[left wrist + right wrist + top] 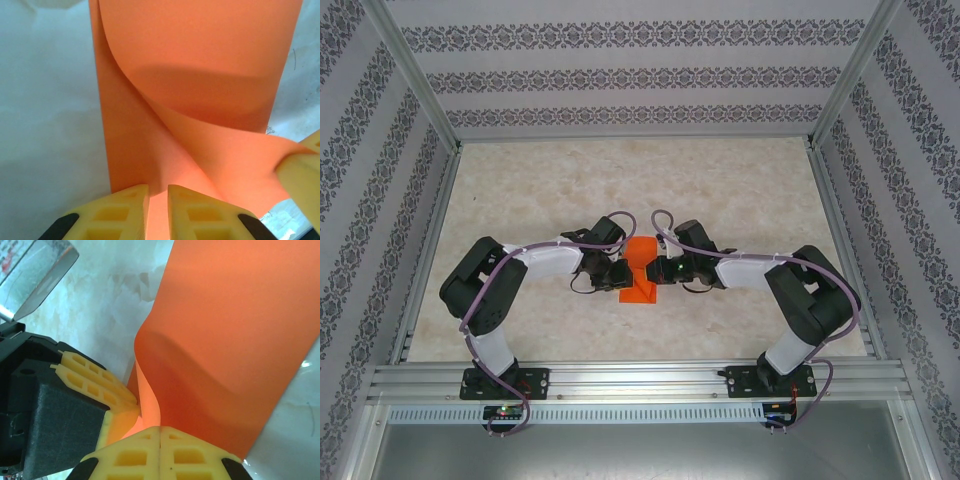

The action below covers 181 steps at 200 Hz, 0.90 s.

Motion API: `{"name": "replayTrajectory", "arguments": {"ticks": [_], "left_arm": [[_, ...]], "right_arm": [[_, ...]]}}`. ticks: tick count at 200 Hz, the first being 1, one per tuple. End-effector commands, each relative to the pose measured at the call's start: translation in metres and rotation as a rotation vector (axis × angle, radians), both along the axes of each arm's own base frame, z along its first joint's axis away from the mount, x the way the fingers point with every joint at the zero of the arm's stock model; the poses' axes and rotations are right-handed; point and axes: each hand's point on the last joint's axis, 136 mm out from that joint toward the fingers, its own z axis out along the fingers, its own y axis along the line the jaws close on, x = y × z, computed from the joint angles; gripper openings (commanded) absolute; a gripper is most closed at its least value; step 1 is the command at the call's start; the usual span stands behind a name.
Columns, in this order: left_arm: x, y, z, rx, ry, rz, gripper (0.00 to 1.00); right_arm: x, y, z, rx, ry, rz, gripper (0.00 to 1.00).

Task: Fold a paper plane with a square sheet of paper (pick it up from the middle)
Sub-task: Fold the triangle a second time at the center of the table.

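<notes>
The paper (pixel 640 292) lies at the middle of the table (pixel 740 200) as a strip with its long axis running near to far. Its middle curls up between two pincers that meet it from opposite sides, equally near. The right pincer (pixel 160 432) is pressed together on the curled edge. The left pincer (pixel 158 192) stands a slit apart with the fold in the gap, and I cannot tell whether it bites.

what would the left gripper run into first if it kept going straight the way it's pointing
The orange sheet of paper: the left gripper points along it, and its raised curl stands right ahead. Beyond that, seen from above, comes the right gripper, though depth there is unclear.
</notes>
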Motion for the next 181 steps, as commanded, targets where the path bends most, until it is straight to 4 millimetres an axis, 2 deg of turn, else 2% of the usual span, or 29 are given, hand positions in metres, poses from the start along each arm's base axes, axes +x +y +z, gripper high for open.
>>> {"name": "replayTrajectory", "arguments": {"ticks": [1,86,181], "left_arm": [[-0.003,0.006,-0.009,0.056,-0.009,-0.020,0.19],[-0.004,0.008,-0.009,0.068,-0.012,-0.028,0.19],[-0.004,0.009,-0.009,0.077,-0.013,-0.037,0.19]], "right_arm": [[0.005,0.001,0.003,-0.004,-0.009,0.030,0.02],[0.010,-0.001,-0.004,-0.069,-0.010,0.109,0.05],[0.018,0.000,-0.002,-0.069,-0.033,0.180,0.06]]}}
